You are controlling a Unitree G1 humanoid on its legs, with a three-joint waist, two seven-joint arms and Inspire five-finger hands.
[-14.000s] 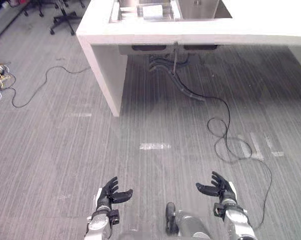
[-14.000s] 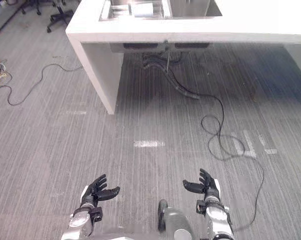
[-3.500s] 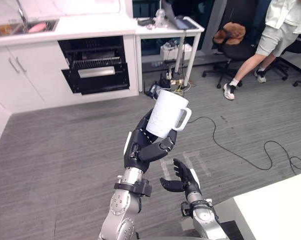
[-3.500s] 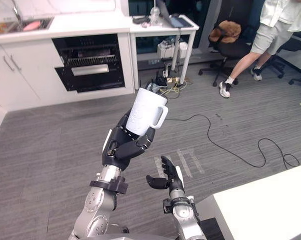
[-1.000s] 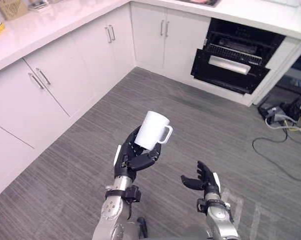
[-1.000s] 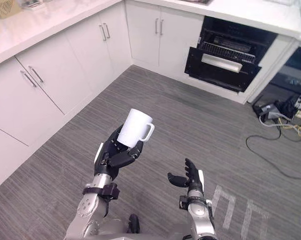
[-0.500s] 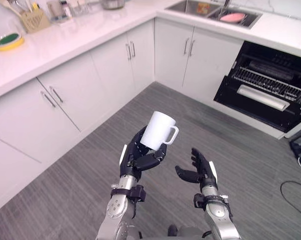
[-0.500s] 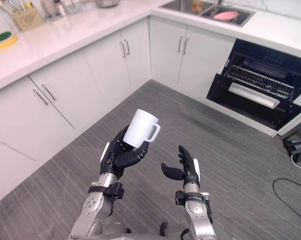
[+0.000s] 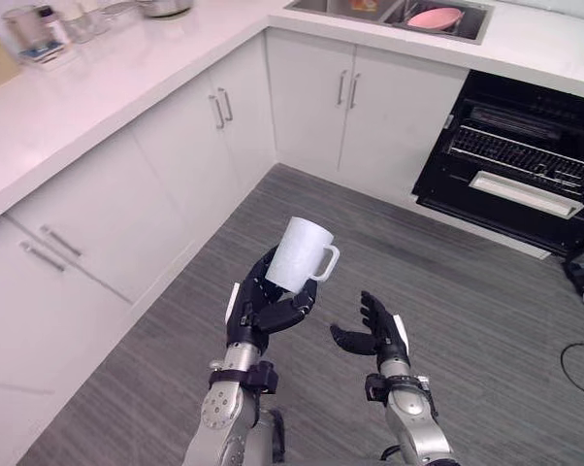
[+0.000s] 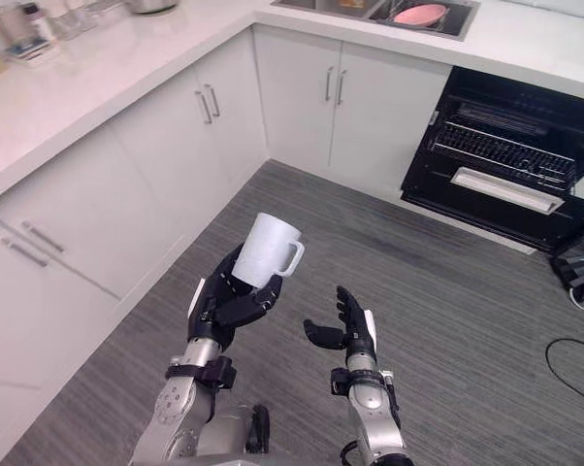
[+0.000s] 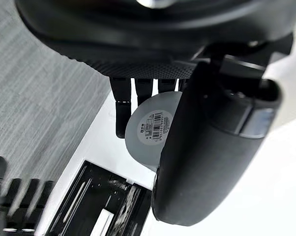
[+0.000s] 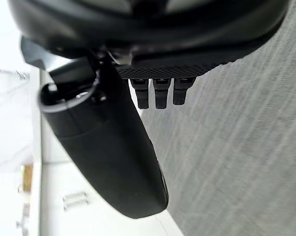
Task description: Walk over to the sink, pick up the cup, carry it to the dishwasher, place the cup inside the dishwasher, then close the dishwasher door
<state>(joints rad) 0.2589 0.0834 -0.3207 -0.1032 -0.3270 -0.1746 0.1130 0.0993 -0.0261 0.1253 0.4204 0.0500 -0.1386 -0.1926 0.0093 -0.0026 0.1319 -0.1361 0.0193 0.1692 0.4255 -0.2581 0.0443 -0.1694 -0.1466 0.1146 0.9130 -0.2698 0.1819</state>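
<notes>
A white cup with its handle turned to the right is held up above the floor, my left hand curled round its lower part. In the left wrist view the cup's base shows between the fingers and the thumb. My right hand hovers beside it, lower and to the right, fingers relaxed and holding nothing. The dishwasher stands at the far right under the counter, its black door partly open with a rack showing inside.
White cabinets run along the left and back under a white counter. A sink with a pink dish lies at the back. Jars stand on the counter at the left. Grey floor stretches towards the dishwasher.
The camera has shifted: cabinets and dishwasher sit differently in view, the counter's left end items have slid out. The cup stays held in my left hand, the right hand beside it.
</notes>
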